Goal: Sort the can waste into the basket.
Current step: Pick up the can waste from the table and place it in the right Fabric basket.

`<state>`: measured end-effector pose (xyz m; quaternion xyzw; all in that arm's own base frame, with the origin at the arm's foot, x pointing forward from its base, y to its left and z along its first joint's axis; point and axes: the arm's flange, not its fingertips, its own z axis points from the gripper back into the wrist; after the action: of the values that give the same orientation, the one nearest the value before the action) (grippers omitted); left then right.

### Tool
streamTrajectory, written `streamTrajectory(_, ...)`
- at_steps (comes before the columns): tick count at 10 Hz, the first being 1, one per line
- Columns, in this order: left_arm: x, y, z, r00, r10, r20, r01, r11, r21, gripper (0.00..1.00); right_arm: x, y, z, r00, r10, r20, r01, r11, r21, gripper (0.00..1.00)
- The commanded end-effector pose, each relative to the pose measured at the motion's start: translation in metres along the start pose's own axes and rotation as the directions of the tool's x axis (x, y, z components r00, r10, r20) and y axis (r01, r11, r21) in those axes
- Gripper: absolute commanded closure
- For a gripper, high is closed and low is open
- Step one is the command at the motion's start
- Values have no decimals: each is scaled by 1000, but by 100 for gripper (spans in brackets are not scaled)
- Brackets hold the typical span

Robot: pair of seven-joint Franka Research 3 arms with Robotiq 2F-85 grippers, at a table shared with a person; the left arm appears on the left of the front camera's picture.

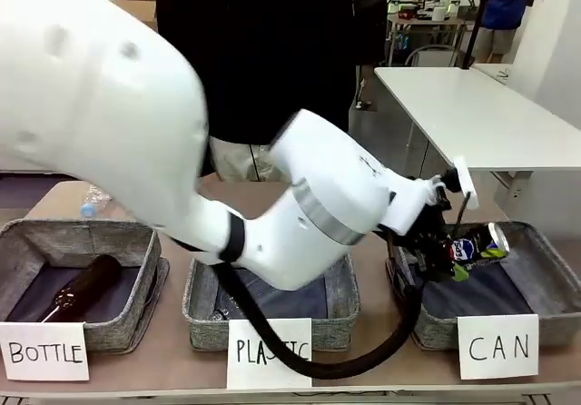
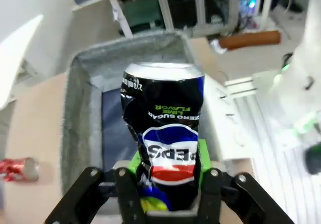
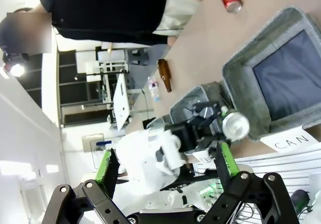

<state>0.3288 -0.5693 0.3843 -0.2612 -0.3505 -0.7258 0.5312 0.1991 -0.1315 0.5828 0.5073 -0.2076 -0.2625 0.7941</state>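
Left jaws are clamping the black-blue can by its lower half, holding it above the CAN basket; right jaws are standing wide apart, gripping nothing; red can is lying on the surface outside the basket.

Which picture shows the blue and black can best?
The left wrist view: the can is close up in the left gripper, print readable. The front view shows it small over the basket. The right wrist view shows mostly its silver end.
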Motion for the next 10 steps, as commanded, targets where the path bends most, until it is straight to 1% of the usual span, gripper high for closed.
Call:
streamTrajectory(1, 12, 15, -10, 1000, 11, -8, -11, 1000, 11, 56, 1, 0, 1, 1000, 10, 7, -10, 1000, 2, 0)
streamTrajectory(2, 9, 17, -16, 999, 31, -15, -31, 1000, -3, 56, 1, 0, 1, 1000, 10, 7, -10, 1000, 2, 0)
streamTrajectory(4, 4, 20, -20, 996, 58, -61, -59, 998, -9, 56, 1, 0, 1, 1000, 10, 7, -10, 1000, 2, 0)
streamTrajectory(5, 2, 22, -20, 994, 85, -71, -86, 996, -10, 0, 1, 0, 1, 1000, 10, 7, -10, 1000, 2, 0)
streamTrajectory(10, 2, 24, -18, 993, 89, -74, -90, 996, -3, 0, 1, 0, 1, 1000, 10, 7, -10, 1000, 2, 0)
